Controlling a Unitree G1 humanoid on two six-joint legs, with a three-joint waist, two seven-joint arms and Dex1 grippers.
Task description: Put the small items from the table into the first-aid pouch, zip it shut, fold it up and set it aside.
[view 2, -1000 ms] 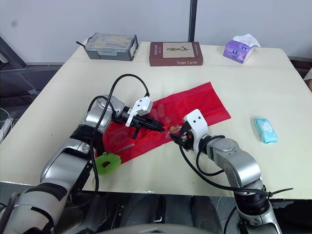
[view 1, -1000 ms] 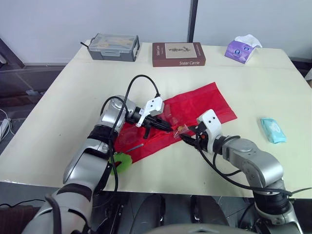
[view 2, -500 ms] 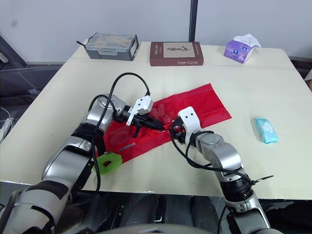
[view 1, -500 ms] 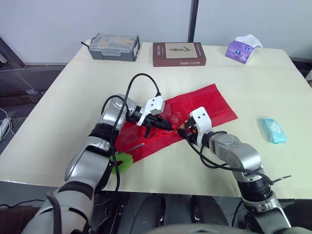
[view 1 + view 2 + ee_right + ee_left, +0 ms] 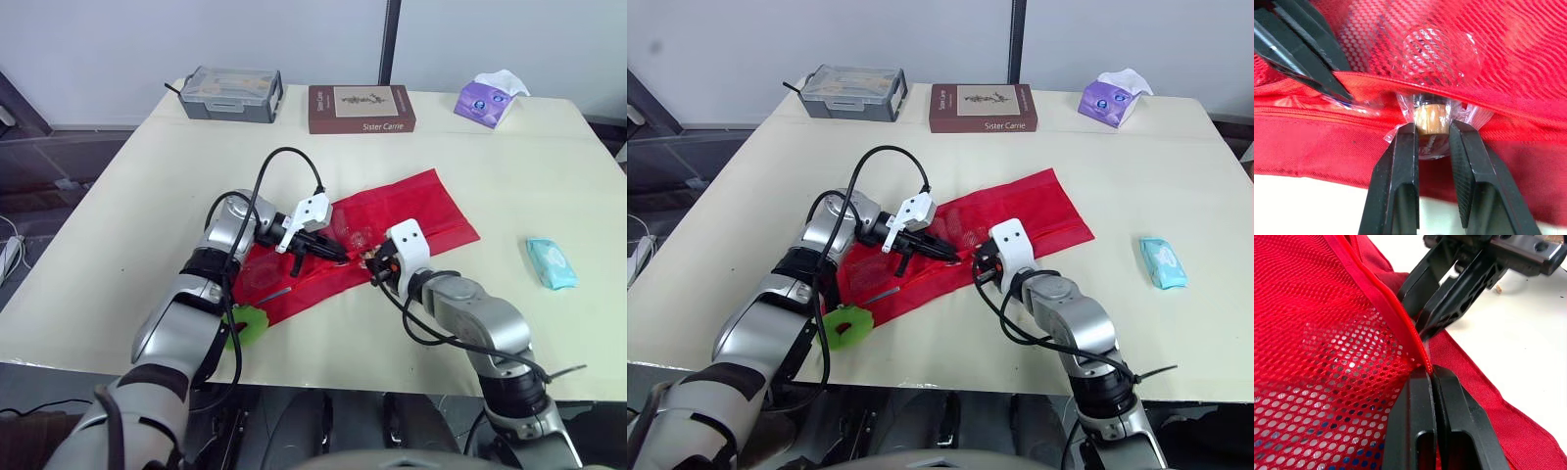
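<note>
Red mesh pouch (image 5: 416, 208) lies in the middle of the table (image 5: 509, 147). The left wrist view shows the left gripper (image 5: 1431, 374) pinched tight on its zip edge. The right wrist view shows the right gripper (image 5: 1432, 131) clamping a clear-wrapped tan item (image 5: 1431, 119) at the pouch's mouth.

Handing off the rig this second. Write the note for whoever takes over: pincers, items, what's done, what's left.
Left pincer: shut on the pouch at its zip edge, holding the opening.
Right pincer: shut on a clear-wrapped item, right at the opening under the mesh lip.
On the table: teal pack off to the right, green item at the near edge by the left arm.
Done: some things already show through the mesh.
Left: drop this item in, load the rest, zip, fold, set aside.
</note>
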